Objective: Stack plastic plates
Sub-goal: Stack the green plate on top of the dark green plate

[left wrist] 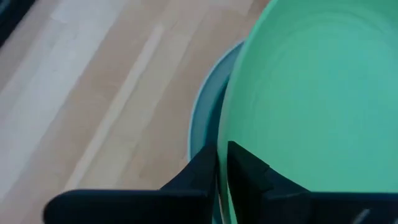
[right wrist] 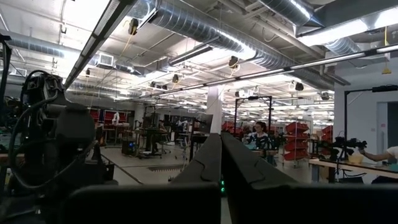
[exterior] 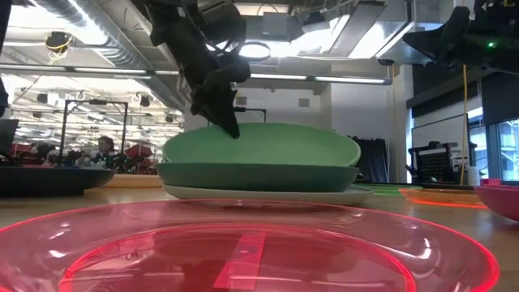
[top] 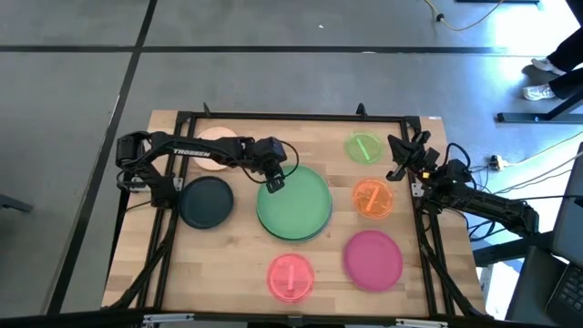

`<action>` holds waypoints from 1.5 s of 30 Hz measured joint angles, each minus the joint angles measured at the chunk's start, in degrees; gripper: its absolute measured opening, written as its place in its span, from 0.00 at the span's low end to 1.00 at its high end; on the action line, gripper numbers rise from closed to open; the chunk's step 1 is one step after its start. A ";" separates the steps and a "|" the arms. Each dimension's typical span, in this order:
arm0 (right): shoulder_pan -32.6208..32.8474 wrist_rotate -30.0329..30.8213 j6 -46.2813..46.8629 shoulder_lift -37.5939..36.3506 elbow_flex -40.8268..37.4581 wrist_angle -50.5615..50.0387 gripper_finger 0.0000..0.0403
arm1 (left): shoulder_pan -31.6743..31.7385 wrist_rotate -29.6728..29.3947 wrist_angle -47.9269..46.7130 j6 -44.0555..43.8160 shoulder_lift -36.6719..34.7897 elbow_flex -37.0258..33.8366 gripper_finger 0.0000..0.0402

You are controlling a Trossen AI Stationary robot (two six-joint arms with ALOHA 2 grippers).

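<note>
A large green plate [top: 293, 202] is over a teal plate [exterior: 259, 175], which sits on a pale plate [exterior: 268, 194] at the table's middle. My left gripper [top: 272, 185] is at the green plate's left rim, shut on it. A dark plate [top: 207, 200] lies left of the stack. A peach plate [top: 219, 146] lies under the left arm. My right gripper [top: 405, 150] waits shut at the far right, pointing up, touching nothing. My left gripper pinches the green plate's left rim [left wrist: 225, 134] between its two fingers [left wrist: 202, 168], one inside the plate and one outside. The fingers slant down from the table's left side [exterior: 233, 130]. The plate is tilted over the teal plate below it.
A small green plate [top: 364, 148] and an orange plate [top: 373, 198] lie at the right. A magenta plate [top: 373, 258] and a pink plate [top: 291, 276] lie near the front edge. A black frame [top: 301, 116] borders the wooden table.
</note>
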 joint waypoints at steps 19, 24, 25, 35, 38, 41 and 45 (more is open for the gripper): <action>0.00 0.02 -0.24 0.00 0.00 0.04 0.01 | -6.42 5.19 4.20 5.00 1.07 0.00 0.27; -0.02 0.07 -0.24 0.02 0.00 0.07 0.01 | -10.04 5.56 7.95 4.94 6.68 -0.04 0.27; -0.01 0.08 -0.24 0.02 0.00 0.04 0.01 | -10.57 5.93 8.17 4.94 8.20 -0.04 0.27; 0.00 0.16 -0.26 0.02 0.00 0.24 0.01 | -11.32 4.79 9.76 5.00 12.29 -0.04 0.27; 0.00 0.18 -0.24 0.02 0.00 0.24 0.01 | -10.58 3.38 9.96 5.00 12.28 -0.04 0.27; -0.02 0.20 -0.24 0.02 0.00 0.22 0.01 | -9.66 5.24 10.19 5.00 12.52 -0.04 0.27; 0.00 0.24 -0.26 0.02 0.00 0.02 0.01 | -9.58 9.19 10.89 5.31 13.13 -0.04 0.27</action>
